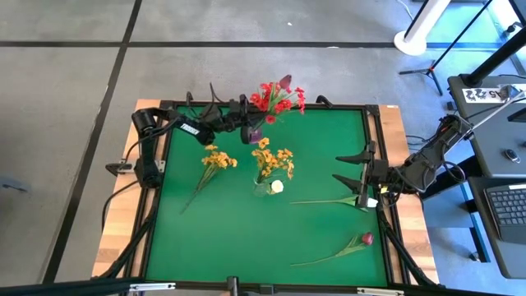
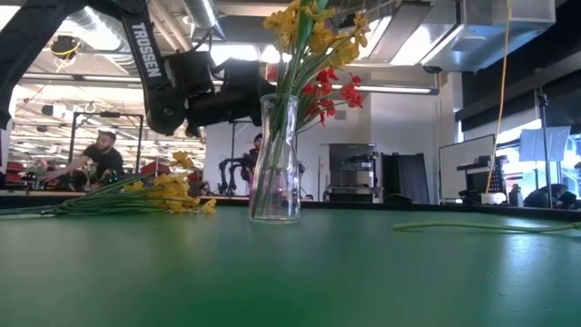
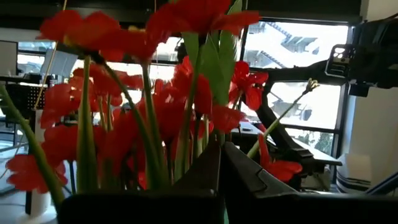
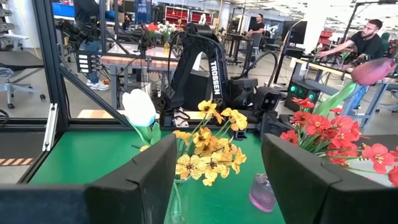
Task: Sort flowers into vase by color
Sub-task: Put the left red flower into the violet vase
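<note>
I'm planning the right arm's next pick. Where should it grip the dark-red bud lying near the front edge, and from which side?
Grip the dark-red bud flower on its bare green stem, about midway, coming straight down from above. It lies flat on the green mat, apart from other flowers, and the stem runs diagonally, so turn the open right gripper to close across it.

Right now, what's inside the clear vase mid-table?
The clear vase holds a yellow-orange bunch and one white bud. Blooms hide the stems from above; the low view shows them running down inside.
</note>
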`<state>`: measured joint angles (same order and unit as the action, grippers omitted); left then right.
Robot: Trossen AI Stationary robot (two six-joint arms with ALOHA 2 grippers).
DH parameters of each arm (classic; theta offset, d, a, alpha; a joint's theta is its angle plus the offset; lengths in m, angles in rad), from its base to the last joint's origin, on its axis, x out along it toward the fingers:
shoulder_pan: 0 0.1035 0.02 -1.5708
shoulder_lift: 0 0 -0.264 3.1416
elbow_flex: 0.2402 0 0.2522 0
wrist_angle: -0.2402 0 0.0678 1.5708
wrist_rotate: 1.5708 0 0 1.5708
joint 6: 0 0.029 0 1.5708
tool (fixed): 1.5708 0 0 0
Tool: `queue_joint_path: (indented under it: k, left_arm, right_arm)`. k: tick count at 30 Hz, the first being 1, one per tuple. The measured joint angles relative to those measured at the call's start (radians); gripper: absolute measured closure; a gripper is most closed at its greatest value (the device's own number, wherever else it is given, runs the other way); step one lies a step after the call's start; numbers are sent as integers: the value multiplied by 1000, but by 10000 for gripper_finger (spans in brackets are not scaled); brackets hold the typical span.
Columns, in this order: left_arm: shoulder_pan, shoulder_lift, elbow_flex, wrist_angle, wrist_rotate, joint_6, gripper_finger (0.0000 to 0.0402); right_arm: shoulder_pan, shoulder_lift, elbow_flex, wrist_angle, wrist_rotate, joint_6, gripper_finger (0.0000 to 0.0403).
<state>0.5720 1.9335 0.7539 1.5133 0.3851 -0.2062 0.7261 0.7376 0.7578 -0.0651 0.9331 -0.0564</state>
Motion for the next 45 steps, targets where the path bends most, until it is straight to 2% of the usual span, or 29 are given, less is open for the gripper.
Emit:
queue_joint_path:
  k: [14, 40, 45]
  left_arm:
    - [0, 0, -117, 1, -32, -27, 400]
    - [-51, 0, -132, 2, -24, -55, 309]
    - [-51, -57, -148, -50, -24, -54, 294]
  right_arm:
    - [0, 0, 0, -28, -1, 25, 171]
    - [0, 0, 0, -34, -2, 26, 171]
    - [0, 0, 0, -34, -2, 26, 171]
